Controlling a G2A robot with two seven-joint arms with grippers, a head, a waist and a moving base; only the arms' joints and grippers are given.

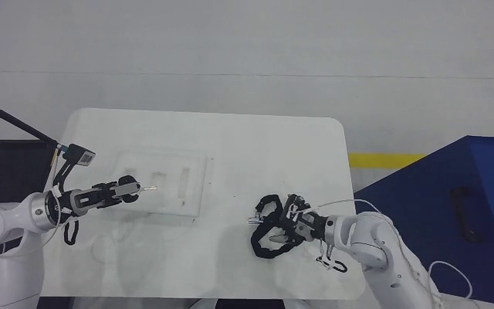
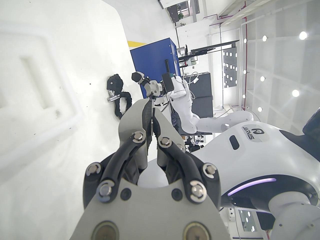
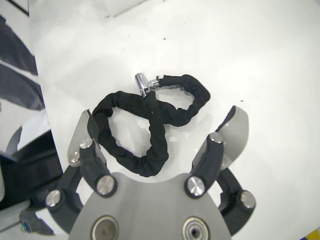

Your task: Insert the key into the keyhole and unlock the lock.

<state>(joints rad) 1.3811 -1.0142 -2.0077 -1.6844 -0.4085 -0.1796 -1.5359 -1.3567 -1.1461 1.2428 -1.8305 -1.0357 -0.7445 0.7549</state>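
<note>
A small metal key (image 1: 151, 188) sticks out of my left gripper (image 1: 137, 188), which is shut on it above the white foam tray at the table's left. In the left wrist view the key's blade (image 2: 151, 125) shows edge-on between the closed pads of that gripper (image 2: 150, 108). A black fabric-covered chain lock (image 1: 268, 232) lies coiled at the front right, its silver lock cylinder (image 3: 142, 84) facing the tray. My right gripper (image 3: 160, 111) stands open above the chain (image 3: 155, 136), with neither finger (image 3: 85, 131) touching it. Farther off in the left wrist view lies the chain lock (image 2: 117, 96).
A white foam tray (image 1: 197, 197) with several rectangular recesses lies on the white table's left half. The table's front edge runs close to the chain. A blue cabinet (image 1: 432, 193) stands off the table's right side.
</note>
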